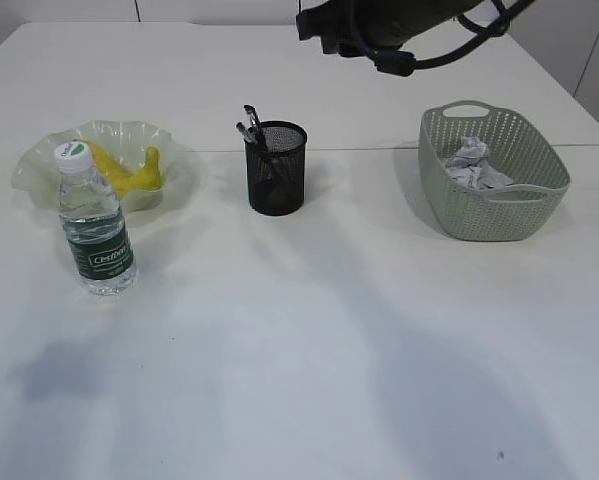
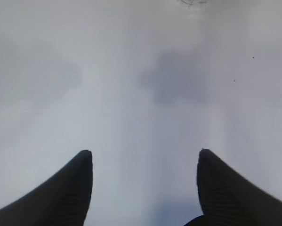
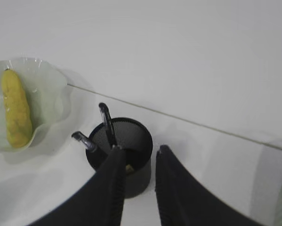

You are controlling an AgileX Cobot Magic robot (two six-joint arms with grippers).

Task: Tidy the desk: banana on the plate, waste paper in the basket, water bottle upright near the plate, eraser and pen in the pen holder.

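The banana (image 1: 129,175) lies on the glass plate (image 1: 39,165) at the left; both also show in the right wrist view, banana (image 3: 16,110) and plate (image 3: 49,94). The water bottle (image 1: 97,235) stands upright in front of the plate. The black mesh pen holder (image 1: 277,185) holds pens (image 1: 251,125). Crumpled paper (image 1: 474,165) lies in the green basket (image 1: 449,195). My right gripper (image 3: 141,149) hovers above the pen holder (image 3: 136,136), narrowly open and empty; a small pale thing, perhaps the eraser (image 3: 128,167), lies inside. My left gripper (image 2: 145,153) is open and empty over bare table.
The right arm (image 1: 379,30) hangs at the top of the exterior view above the pen holder. A seam between two tabletops (image 3: 202,125) runs behind the holder. The basket stands at the right of the table.
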